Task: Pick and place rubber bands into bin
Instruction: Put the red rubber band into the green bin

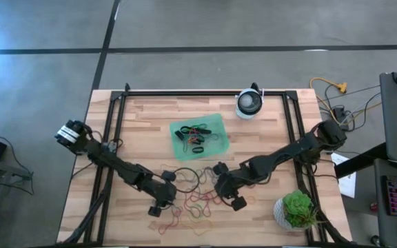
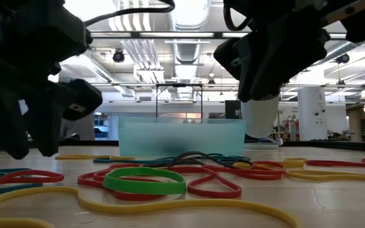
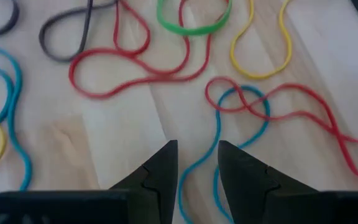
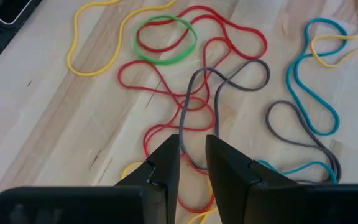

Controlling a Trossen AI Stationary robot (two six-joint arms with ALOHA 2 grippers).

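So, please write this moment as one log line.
left hand: open over bands | right hand: over bands | bin: some bands inside

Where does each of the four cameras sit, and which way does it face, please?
High: overhead, straight down on the table; both arms show.
Low: at tabletop height, level across the rubber bands to the bin; both grippers hang above.
Left wrist: down past the left gripper onto bands.
Right wrist: down past the right gripper straddling a grey band.
Both wrist views share the green band.
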